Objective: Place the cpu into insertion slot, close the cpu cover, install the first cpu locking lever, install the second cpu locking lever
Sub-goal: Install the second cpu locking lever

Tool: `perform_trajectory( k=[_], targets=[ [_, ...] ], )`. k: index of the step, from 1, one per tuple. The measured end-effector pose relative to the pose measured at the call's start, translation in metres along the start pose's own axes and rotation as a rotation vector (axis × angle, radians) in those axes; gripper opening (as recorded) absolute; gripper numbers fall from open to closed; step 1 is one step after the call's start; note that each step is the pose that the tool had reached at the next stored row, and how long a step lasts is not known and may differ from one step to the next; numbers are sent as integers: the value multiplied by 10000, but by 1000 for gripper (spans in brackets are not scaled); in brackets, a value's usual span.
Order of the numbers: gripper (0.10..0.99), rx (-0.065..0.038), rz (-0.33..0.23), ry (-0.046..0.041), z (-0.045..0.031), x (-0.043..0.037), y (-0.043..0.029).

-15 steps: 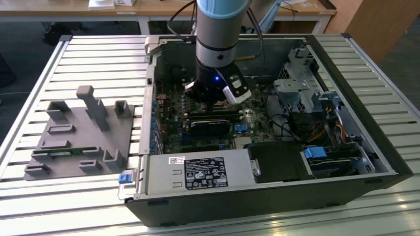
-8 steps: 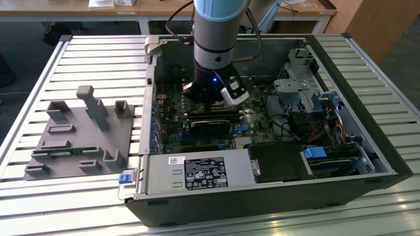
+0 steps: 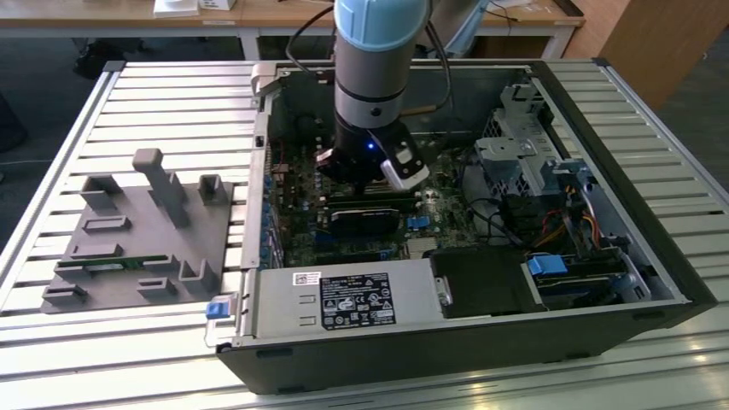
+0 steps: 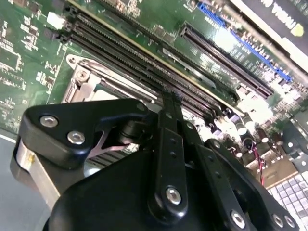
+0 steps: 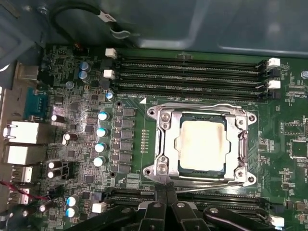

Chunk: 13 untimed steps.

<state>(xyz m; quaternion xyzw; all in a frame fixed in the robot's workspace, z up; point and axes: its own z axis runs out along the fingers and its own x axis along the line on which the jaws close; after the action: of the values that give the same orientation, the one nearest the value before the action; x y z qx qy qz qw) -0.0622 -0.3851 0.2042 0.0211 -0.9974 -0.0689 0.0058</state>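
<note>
The cpu (image 5: 201, 146) was seen in the first wrist view right of the frame's centre, already seated in the insertion slot (image 5: 179, 169), its beige top showing through the window of the cpu cover (image 5: 166, 139), which lay flat over it. Thin wire levers appeared to run along the socket's upper and lower edges; whether they were latched could not be told. The gripper (image 5: 166, 198) was found at the lower middle of that frame, its dark fingers drawn together with nothing between them, tips just beside the socket's lower edge, probably so that the lever there could be pushed. In the exterior view the gripper (image 3: 362, 182) was lowered into the open computer case (image 3: 638, 256) at the frame's centre, over the board.
</note>
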Motion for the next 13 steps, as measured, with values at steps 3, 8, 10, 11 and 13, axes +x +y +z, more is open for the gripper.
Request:
perform_trajectory(
  k=[3, 8, 10, 11, 13],
  targets=[
    [106, -127, -2, -5, 1, 48, -28],
    [106, -258, -4, -10, 15, 90, -35],
    [106, -374, -7, -15, 27, 98, -37],
    [106, -438, -6, -18, 32, 102, -37],
    [106, -587, -8, -23, 42, 106, -39]
  ],
)
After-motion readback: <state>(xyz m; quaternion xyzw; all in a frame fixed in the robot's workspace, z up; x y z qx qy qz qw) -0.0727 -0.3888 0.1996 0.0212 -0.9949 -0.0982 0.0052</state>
